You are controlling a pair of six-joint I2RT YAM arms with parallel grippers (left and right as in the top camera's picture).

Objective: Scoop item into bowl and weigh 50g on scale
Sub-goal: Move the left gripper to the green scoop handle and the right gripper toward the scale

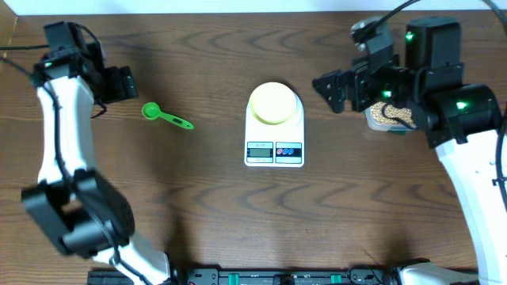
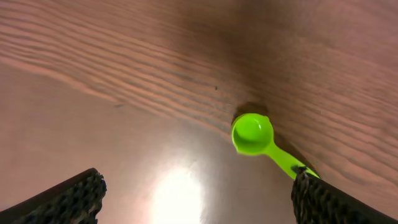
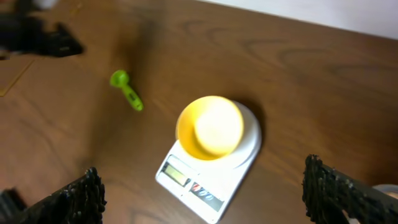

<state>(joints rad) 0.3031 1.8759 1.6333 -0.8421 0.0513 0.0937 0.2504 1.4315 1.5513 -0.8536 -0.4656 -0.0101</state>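
The pale yellow bowl (image 1: 274, 103) stands empty on the white scale (image 1: 274, 150) at the table's middle; both show in the right wrist view, bowl (image 3: 210, 127) on scale (image 3: 205, 186). A green scoop (image 1: 165, 116) lies left of the scale, empty, also in the left wrist view (image 2: 254, 135). Tan beans (image 1: 394, 115) show in a clear tub under the right arm. My left gripper (image 1: 123, 82) is open, above the table left of the scoop (image 2: 199, 199). My right gripper (image 1: 331, 89) is open and empty, right of the bowl (image 3: 202, 199).
The clear plastic tub (image 1: 372, 121) sits at the right, mostly hidden by the right arm. The dark wooden table (image 1: 214, 206) reaches a pale edge at the back. A black rail runs along the front edge.
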